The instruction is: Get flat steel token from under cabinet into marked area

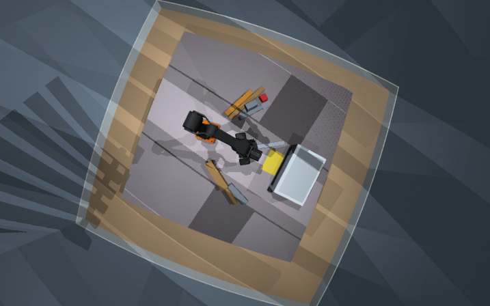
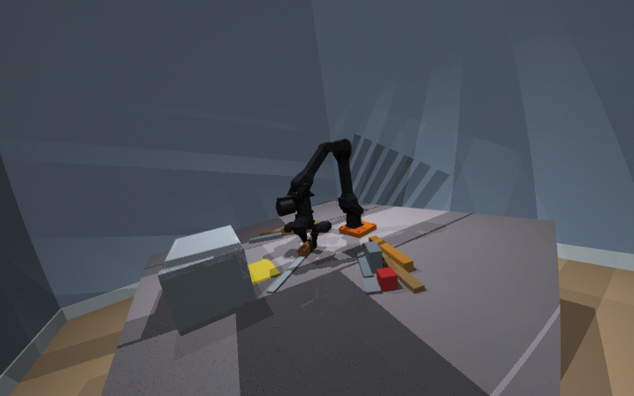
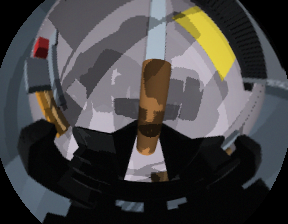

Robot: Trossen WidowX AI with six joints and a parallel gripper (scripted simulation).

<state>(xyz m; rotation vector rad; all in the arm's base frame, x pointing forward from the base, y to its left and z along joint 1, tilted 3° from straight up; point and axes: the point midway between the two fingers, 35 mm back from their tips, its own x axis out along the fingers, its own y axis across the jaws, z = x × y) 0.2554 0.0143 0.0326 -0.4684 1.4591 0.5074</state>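
Hand (image 1: 255, 154) (image 2: 308, 247) (image 3: 148, 123) points downward low over the table (image 1: 185, 167) (image 2: 457, 275) (image 3: 102, 117), clamped on a brown handle (image 2: 304, 249) (image 3: 155, 87).

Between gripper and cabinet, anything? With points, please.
Yes: in the top view, the yellow patch (image 1: 273, 162) (image 2: 262, 270) (image 3: 215, 46) lies between the gripper (image 1: 256, 154) (image 2: 308, 244) (image 3: 148, 123) and the cabinet (image 1: 301, 175) (image 2: 207, 285).
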